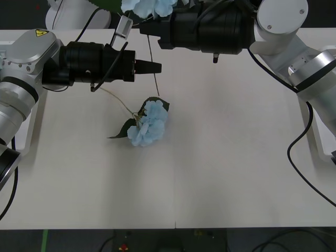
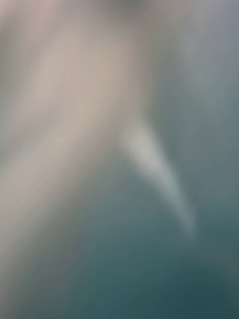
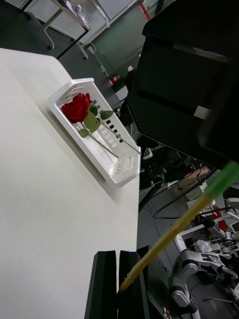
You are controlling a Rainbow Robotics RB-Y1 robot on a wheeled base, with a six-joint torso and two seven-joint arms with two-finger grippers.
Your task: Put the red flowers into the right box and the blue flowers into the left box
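The left arm reaches in from nine o'clock, its gripper [image 1: 156,66] pointing toward three with fingers [image 3: 107,284] pressed together. The right arm crosses from two o'clock toward twelve.

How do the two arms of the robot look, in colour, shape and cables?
Both arms have white rounded shells with grey joint bands, ending in thick black cylindrical wrists. The left arm carries a yellow warning sticker; its hand is black. Thin black cables run along both, and one loops beside the right arm.
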